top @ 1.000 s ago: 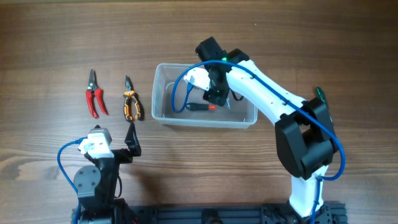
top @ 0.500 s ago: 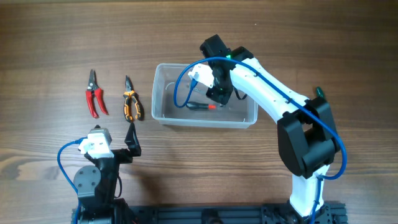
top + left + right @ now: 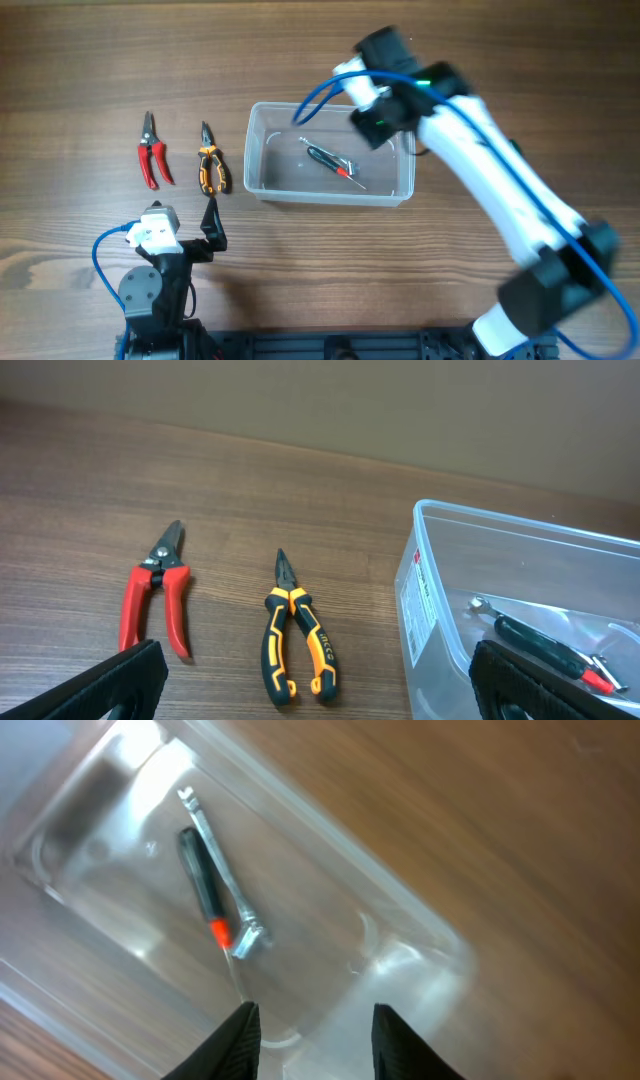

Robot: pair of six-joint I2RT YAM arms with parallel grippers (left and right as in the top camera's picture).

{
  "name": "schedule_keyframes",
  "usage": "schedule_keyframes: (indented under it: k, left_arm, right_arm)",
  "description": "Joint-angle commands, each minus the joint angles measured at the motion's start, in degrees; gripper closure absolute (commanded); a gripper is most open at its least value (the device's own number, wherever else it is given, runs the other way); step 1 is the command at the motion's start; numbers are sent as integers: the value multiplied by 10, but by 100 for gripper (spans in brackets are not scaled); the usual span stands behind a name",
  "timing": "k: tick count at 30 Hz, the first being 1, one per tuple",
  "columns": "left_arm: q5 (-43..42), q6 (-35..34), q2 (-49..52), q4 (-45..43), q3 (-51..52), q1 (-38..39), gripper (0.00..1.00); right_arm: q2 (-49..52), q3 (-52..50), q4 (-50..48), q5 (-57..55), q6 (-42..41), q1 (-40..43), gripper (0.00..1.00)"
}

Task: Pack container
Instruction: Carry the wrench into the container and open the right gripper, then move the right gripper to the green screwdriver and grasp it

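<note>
Your container (image 3: 330, 197) sits mid-surface, long side running from 9 to 3 o'clock in the overhead view, with a black-handled screwdriver (image 3: 333, 161) and a small silver wrench (image 3: 250, 936) lying side by side on its floor. Your right jaws hang over its 1 o'clock corner, above the rim rather than down inside. In the right wrist view their two fingertips (image 3: 238, 1045) stand apart with nothing between them, and the bin's clear floor spreads from them toward 11 o'clock. Your left jaws are parked well above the surface near its front edge, spread wide and holding nothing. From them the container lies at about 2 o'clock, well apart, and only its left part (image 3: 425, 600) shows at the right of that wrist view. Between those jaws and the bin's left wall, at 12 o'clock from them, lie the orange-and-black pliers (image 3: 210, 168). The red-handled snips (image 3: 152, 160) lie just beside the pliers at 9 o'clock, both outside the container.
</note>
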State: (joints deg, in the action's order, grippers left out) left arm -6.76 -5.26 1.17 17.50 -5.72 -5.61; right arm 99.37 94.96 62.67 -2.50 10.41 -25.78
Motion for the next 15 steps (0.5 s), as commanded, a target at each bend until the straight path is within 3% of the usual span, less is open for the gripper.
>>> schedule_keyframes:
  k: [1, 3, 7, 10, 15]
  left_arm:
    - [-7, -6, -3, -4, 4, 2, 0]
    - [-7, -6, -3, -4, 4, 2, 0]
    - [-7, -6, -3, -4, 4, 2, 0]
    - [-7, -6, -3, -4, 4, 2, 0]
    - [-7, -6, -3, -4, 4, 2, 0]
  right_arm:
    - [-47, 7, 78, -64, -64, 98, 61]
    - [-45, 3, 110, -92, -50, 187, 61]
    - [-39, -29, 54, -76, -48, 318, 62]
    - [-21, -60, 9, -76, -44, 384, 61]
    - [37, -110, -51, -65, 11, 408, 55]
